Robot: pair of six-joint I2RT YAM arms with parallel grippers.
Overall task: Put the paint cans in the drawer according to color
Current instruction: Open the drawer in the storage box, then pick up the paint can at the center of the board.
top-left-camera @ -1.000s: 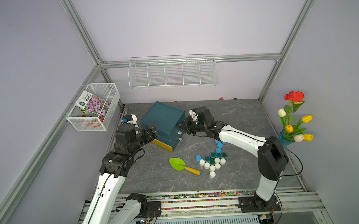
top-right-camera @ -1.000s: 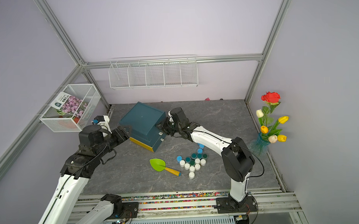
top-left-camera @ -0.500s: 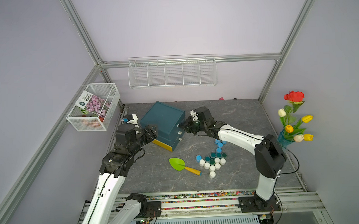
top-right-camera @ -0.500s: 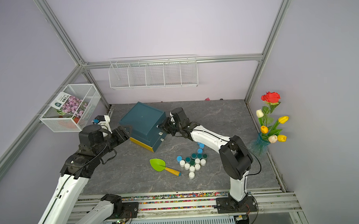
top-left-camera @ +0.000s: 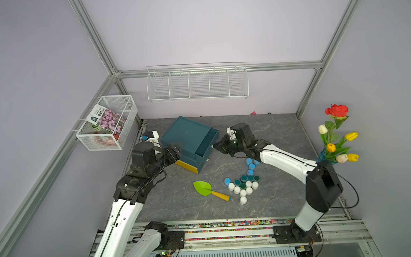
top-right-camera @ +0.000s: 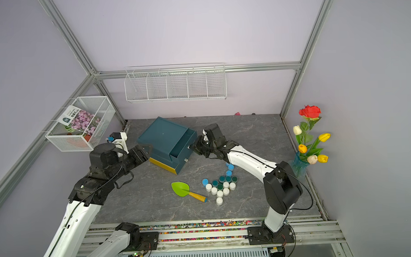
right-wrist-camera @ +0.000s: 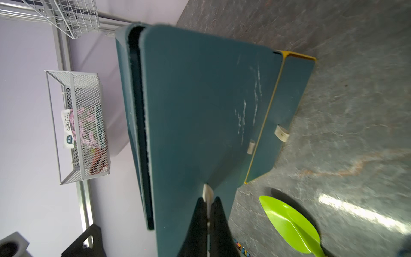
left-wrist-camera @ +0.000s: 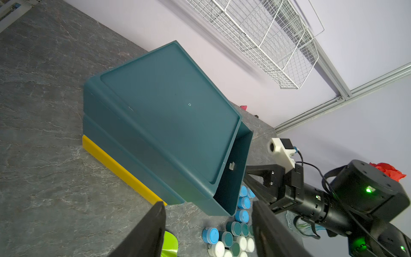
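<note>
Teal drawer point(top-left-camera: 208, 142): partly out, so we can load it.
Right pincer point(right-wrist-camera: 208, 205): clamped on its white tab point(right-wrist-camera: 208, 191), our handle.
Left pincer point(left-wrist-camera: 208, 208): jaws apart, empty, beside the chest point(top-left-camera: 186, 134).
Paint cans point(top-left-camera: 243, 185): clustered on worktop point(top-left-camera: 179, 205), waiting.

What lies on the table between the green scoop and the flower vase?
The cluster of paint cans, white, dark teal and blue; both top views show it.

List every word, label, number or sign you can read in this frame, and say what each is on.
Nothing reads clearly.
Flower packet in the wire basket: printed characters and a round badge, too small and blurred to read.
Paint cans, drawer unit, green scoop: no lettering visible.
</note>
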